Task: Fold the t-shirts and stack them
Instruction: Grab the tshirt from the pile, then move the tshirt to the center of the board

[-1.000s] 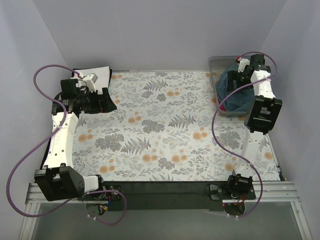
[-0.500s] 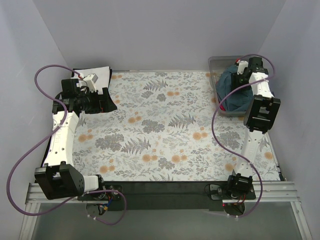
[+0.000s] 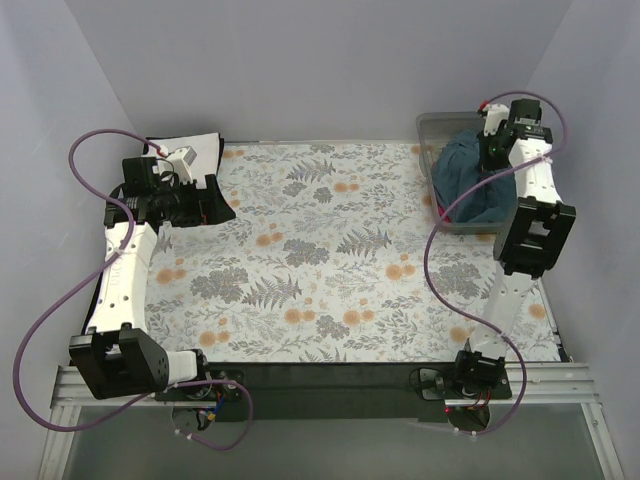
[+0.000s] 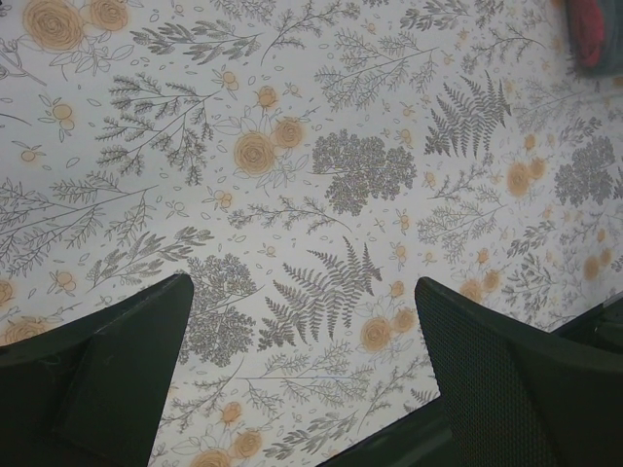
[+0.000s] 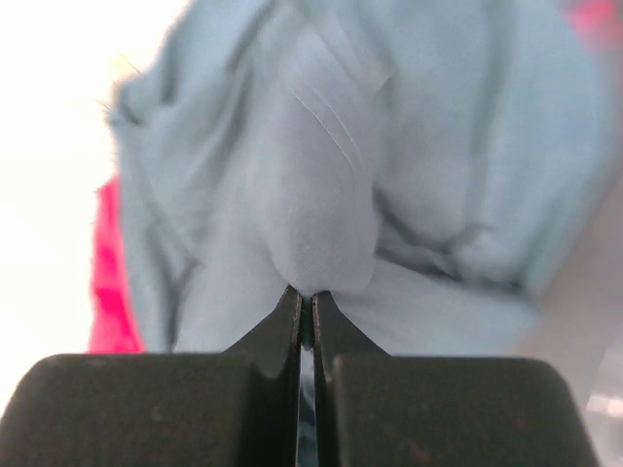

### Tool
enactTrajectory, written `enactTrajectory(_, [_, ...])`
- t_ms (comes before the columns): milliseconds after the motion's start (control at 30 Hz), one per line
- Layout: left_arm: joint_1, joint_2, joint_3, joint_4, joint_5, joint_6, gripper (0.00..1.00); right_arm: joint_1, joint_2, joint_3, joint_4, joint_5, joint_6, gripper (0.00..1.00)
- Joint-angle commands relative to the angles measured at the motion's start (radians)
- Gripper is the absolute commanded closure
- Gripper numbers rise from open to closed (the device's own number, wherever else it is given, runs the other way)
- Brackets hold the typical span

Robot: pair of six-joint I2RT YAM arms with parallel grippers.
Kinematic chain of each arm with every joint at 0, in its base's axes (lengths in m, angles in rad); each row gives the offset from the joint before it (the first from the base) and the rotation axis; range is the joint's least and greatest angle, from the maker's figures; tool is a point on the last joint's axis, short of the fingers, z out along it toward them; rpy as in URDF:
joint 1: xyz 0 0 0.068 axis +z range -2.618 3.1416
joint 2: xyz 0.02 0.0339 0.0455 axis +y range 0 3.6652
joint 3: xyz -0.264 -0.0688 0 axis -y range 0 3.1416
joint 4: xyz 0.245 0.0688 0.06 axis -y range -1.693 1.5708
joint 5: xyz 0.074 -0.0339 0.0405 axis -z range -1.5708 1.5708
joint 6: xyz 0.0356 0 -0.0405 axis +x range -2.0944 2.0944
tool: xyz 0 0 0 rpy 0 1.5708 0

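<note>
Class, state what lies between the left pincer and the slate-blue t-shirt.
In the top view: only the floral cloth, bare, then the clear bin's wall around the t-shirt.

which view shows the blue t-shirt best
Right wrist view: the blue t-shirt fills most of the frame, with a fold pinched in the shut right gripper. The top external view shows it small, heaped in the clear bin, partly behind the right arm. The left wrist view shows only a sliver of it, beyond the floral cloth.

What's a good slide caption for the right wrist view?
Right gripper shut on a fold of the slate-blue t-shirt, magenta t-shirt showing at its edge.
</note>
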Motion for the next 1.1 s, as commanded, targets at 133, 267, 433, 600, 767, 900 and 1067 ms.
enactTrajectory(133, [-0.003, -0.024, 0.041, -0.007, 0.050, -0.017, 0.02, -0.005, -0.336, 0.157, 0.039, -0.053, 0.027, 0.99])
enactTrajectory(267, [-0.002, -0.037, 0.031, 0.010, 0.063, -0.041, 0.02, -0.004, -0.425, 0.235, 0.073, -0.128, 0.072, 0.99])
enactTrajectory(433, [-0.003, -0.041, 0.031, 0.016, 0.083, -0.060, 0.02, -0.004, -0.644, 0.118, 0.367, -0.347, 0.154, 0.99])
enactTrajectory(600, [-0.003, -0.041, 0.028, 0.021, 0.097, -0.074, 0.02, 0.016, -0.796, 0.027, 0.786, -0.443, 0.363, 0.99])
enactTrajectory(767, [-0.002, -0.054, 0.025, 0.026, 0.092, -0.081, 0.02, 0.055, -0.799, 0.088, 1.002, -0.509, 0.570, 0.99])
enactTrajectory(900, [-0.002, -0.072, 0.012, 0.036, 0.088, -0.092, 0.02, 0.113, -0.764, 0.185, 1.055, -0.501, 0.691, 0.99])
enactTrajectory(1067, [-0.002, -0.097, 0.004, 0.049, 0.047, -0.103, 0.02, 0.300, -0.796, 0.119, 1.055, -0.501, 0.701, 0.99])
